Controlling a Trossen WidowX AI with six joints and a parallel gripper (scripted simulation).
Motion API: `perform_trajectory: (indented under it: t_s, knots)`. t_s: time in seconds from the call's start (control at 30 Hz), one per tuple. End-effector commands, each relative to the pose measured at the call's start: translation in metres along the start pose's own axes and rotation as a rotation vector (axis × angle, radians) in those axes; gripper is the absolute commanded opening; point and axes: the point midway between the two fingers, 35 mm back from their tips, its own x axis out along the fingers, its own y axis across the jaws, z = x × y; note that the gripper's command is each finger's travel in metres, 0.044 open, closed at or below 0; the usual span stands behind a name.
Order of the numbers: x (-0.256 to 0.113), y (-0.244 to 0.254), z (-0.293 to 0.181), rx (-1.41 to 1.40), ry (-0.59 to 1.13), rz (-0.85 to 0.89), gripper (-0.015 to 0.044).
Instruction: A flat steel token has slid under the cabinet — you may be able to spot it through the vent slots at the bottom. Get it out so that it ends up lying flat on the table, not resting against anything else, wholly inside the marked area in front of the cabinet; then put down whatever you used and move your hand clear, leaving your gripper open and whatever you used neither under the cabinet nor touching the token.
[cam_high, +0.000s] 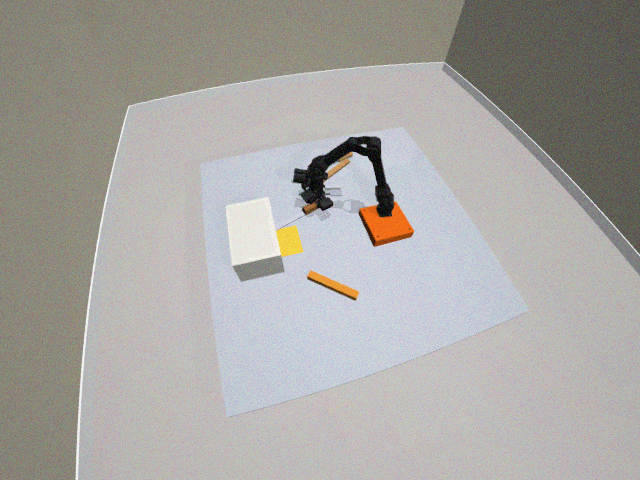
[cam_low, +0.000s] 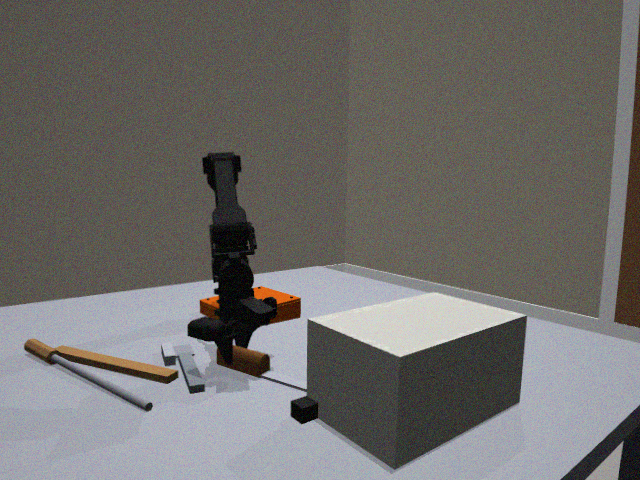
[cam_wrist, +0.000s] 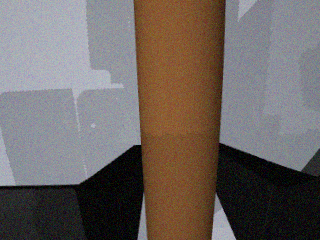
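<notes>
The white cabinet (cam_high: 252, 231) (cam_low: 439, 330) stands with the yellow marked area (cam_high: 290, 241) along its front. The steel token is not visible in any view. My gripper (cam_low: 235, 355) (cam_wrist: 175, 152) is shut on the thick brown handle (cam_high: 309, 208) (cam_low: 250, 360) (cam_wrist: 180, 75) of a thin-rod tool, low over the table. The thin rod (cam_high: 292, 221) (cam_low: 284, 382) runs from the handle to the cabinet's front edge, beside the marked area. Its far end is hidden by the cabinet, so I cannot tell its shape or whether it touches the token.
A small black cube (cam_low: 304, 409) sits by the cabinet's near corner. A wooden bar (cam_high: 332, 285) lies on the other side of the marked area. A grey rod (cam_low: 103, 382) with a wooden handle, a wooden strip (cam_low: 118, 364) and grey pieces (cam_low: 191, 373) lie beside the arm. The orange base (cam_high: 386, 224) is behind.
</notes>
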Motion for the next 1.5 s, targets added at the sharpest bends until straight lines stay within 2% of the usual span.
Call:
perform_trajectory:
  t_s: [0.0, 1.47]
  knots:
    - [0.0, -0.001, 0.008, 0.0, 0.001, -0.004, 0.0]
    - [-0.001, -0.002, 0.063, 0.001, -0.004, -0.004, 0.0]
